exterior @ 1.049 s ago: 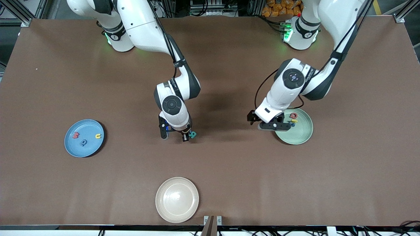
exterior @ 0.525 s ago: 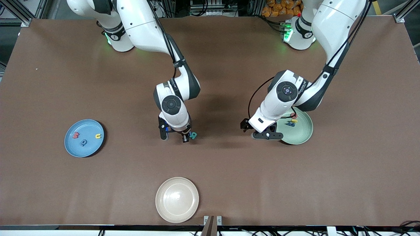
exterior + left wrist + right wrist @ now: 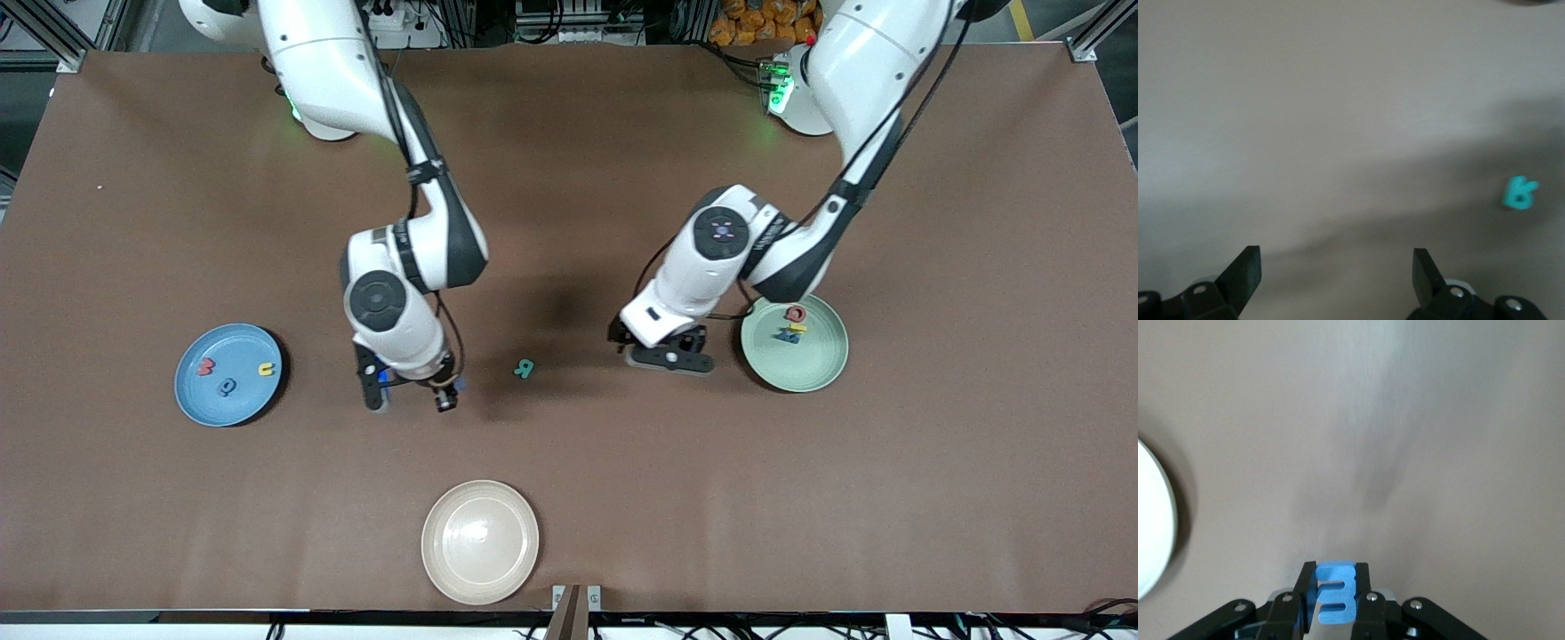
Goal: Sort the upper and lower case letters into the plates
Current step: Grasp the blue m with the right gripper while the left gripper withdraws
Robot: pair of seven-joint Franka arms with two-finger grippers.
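Letters sit sorted at both ends of my brown table (image 3: 622,498) in the front view: a red, a blue and a yellow one in the sky-blue plate (image 3: 191,391) toward the right arm's end, a small cluster of red, yellow and blue in the mint-green plate (image 3: 813,369) toward the left arm's end. One teal letter (image 3: 524,368) lies alone on the bare table between my two grippers, touching neither. My right gripper (image 3: 407,398) hangs over the table between the blue plate and that teal letter, clenched on a blue letter (image 3: 383,376). My left gripper (image 3: 669,356) hovers just beside the green plate, jaws spread and holding nothing. A cream plate (image 3: 444,569) rests nearest the camera. Racks and cables line the room past the arm bases.

The left wrist view shows the left gripper's two fingers (image 3: 1245,270) wide apart over bare tabletop, the teal letter (image 3: 1519,193) off to one side.

The right wrist view shows the right gripper's fingers pinched on the blue letter (image 3: 1333,600), with the cream plate's rim (image 3: 1158,527) at the frame's edge.
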